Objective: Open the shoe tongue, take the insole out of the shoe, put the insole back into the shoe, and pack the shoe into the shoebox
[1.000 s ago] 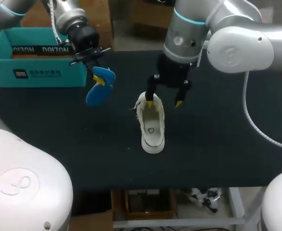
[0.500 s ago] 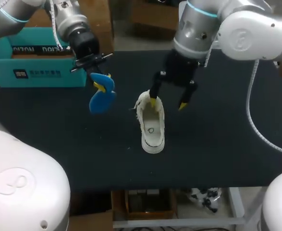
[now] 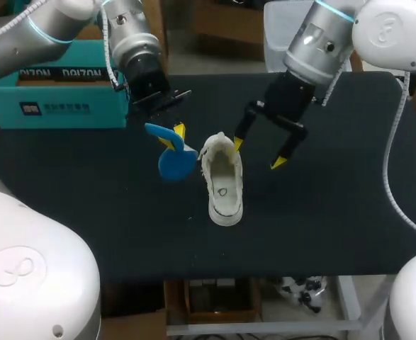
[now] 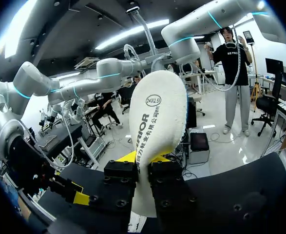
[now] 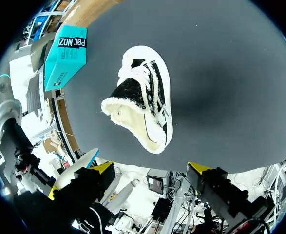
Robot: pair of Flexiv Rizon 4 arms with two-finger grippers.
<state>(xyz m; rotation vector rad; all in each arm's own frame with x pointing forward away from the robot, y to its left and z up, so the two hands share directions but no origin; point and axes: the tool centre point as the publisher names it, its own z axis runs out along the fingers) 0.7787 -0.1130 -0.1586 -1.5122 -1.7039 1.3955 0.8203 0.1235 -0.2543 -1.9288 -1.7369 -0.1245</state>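
Observation:
The white shoe [image 3: 223, 185] lies in the middle of the black table [image 3: 335, 212], its opening facing up. My left gripper [image 3: 173, 134] hangs just left of it, shut on the blue insole [image 3: 171, 161], which dangles below the fingers. In the left wrist view the insole's pale underside [image 4: 157, 122] sticks up between the yellow tips of the left gripper [image 4: 143, 158]. My right gripper [image 3: 258, 153] is open above the shoe's far right side, one tip near its rim. In the right wrist view the shoe [image 5: 143, 105] lies ahead of the open right gripper [image 5: 151, 168], and the insole [image 5: 77, 168] shows beside it.
The teal shoebox [image 3: 52, 92] stands open at the table's back left; in the right wrist view the shoebox [image 5: 65, 51] lies beyond the shoe. Bare table stretches to the right of and in front of the shoe.
My left arm carried the insole rightward, from near the box to just beside the shoe. My right gripper, still open, drew back up and to the right off the shoe.

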